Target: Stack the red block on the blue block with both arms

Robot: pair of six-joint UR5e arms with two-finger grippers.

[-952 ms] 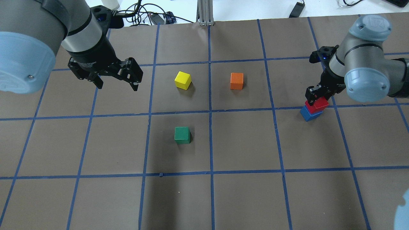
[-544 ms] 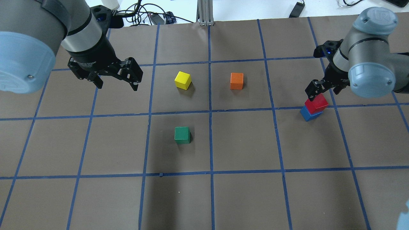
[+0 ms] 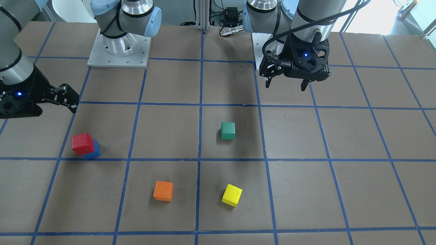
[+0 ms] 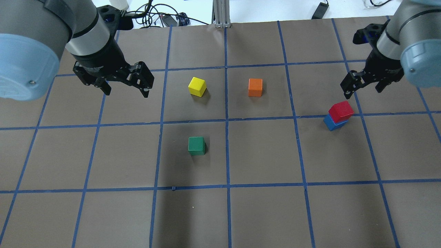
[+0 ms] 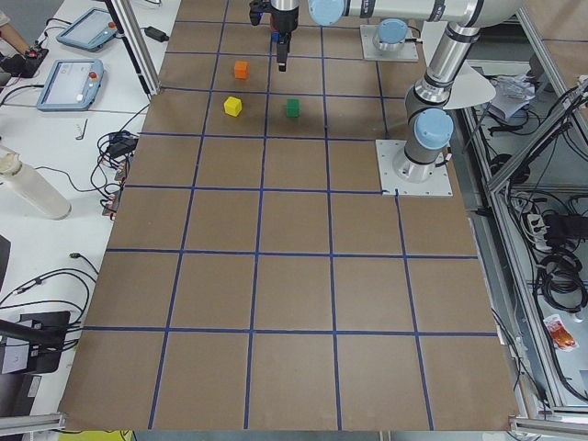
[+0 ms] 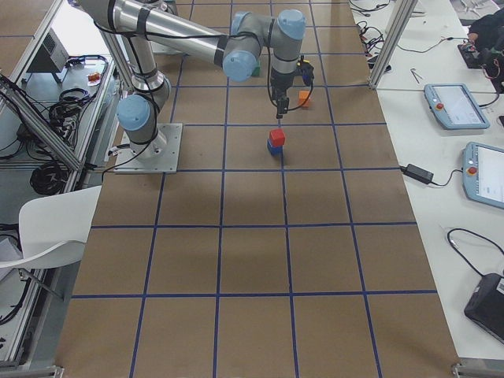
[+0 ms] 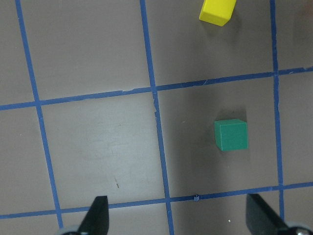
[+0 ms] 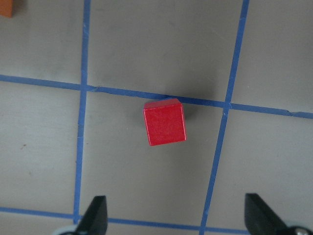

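Note:
The red block (image 4: 341, 111) rests on top of the blue block (image 4: 332, 123) at the table's right side, turned slightly against it. The stack also shows in the front view, red (image 3: 82, 143) over blue (image 3: 93, 152). In the right wrist view only the red block (image 8: 165, 122) shows; the blue one is hidden under it. My right gripper (image 4: 361, 88) is open and empty, raised above and behind the stack. My left gripper (image 4: 126, 91) is open and empty, hovering over the table's far left.
A yellow cube (image 4: 197, 86) and an orange cube (image 4: 255, 87) sit in the middle far row. A green cube (image 4: 196, 145) sits nearer the robot, also in the left wrist view (image 7: 231, 134). Blue tape lines grid the brown table.
My right gripper has risen from around the red block and drawn back to the far right. The red block stays on the blue block. The left arm has not moved.

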